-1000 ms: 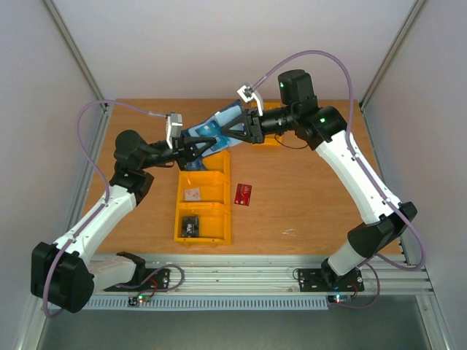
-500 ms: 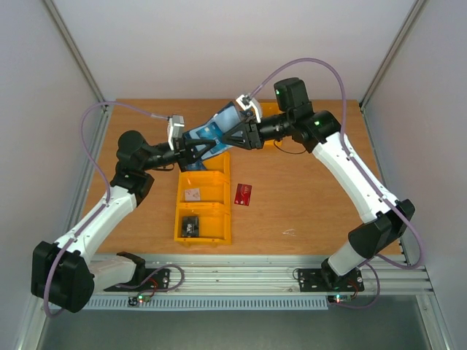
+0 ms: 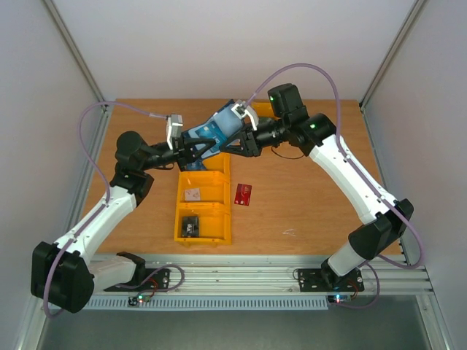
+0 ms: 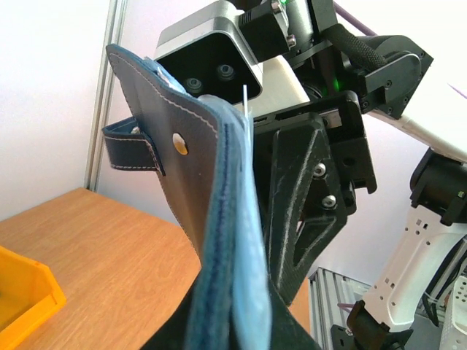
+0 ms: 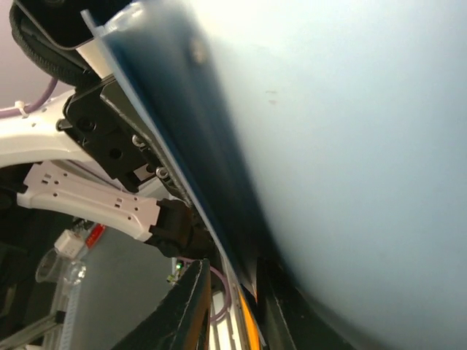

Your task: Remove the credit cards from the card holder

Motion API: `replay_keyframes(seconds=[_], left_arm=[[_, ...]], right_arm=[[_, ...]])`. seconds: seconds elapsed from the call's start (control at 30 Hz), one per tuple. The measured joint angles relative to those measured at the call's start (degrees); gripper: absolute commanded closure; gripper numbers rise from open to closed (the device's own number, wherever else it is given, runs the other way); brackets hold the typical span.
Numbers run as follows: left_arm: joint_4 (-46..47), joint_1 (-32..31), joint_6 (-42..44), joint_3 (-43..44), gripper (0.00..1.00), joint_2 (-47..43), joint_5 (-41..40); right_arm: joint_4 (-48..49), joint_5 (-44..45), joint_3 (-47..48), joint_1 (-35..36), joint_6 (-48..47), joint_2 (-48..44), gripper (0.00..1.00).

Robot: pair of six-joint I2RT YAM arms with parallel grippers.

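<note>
At the left, the left gripper (image 3: 210,144) was clamped tight on the bottom edge of the card holder (image 4: 191,164), holding it up in the air over the far end of the yellow bin (image 3: 177,210). The right gripper (image 3: 226,135) was right up against the card holder's upper part, but I couldn't tell whether its jaws gripped anything. One red credit card (image 3: 244,195) lay flat on the table (image 3: 314,197), just right of the bin.
</note>
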Motion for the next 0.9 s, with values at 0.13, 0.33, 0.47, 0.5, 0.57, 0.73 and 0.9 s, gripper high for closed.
replay_keyframes(seconds=[0.13,0.33,0.47,0.5,0.57,0.73,0.9], left_arm=[[0.6,0.0,-0.4,0.0,1.00,0.0,0.5],[1.5,-0.2,-0.5,0.0,1.00,-0.3,0.9],[1.9,-0.2,-0.6,0.0,0.94,-0.5,1.0],[1.9,-0.2,-0.6,0.0,0.90,-0.6,1.0],[1.9,-0.2,-0.7,0.0,0.84,-0.7,1.0],[1.8,-0.2,-0.9,0.0,0.80,-0.8,0.9],[1.8,-0.2,-0.9,0.0,0.80,-1.0,0.9]], right_arm=[[0.3,0.0,-0.4,0.0,-0.3,-0.3,0.87],[0.5,-0.1,-0.8,-0.2,0.0,-1.1,0.99],[0.8,-0.5,-0.9,-0.2,0.1,-1.6,0.99],[1.0,-0.5,-1.0,-0.2,0.2,-1.7,0.99],[1.4,-0.4,-1.4,-0.3,0.4,-2.0,0.99],[1.7,-0.4,-1.4,-0.5,0.7,-3.1,0.99],[1.7,-0.3,-1.4,-1.8,0.8,-4.3,0.99]])
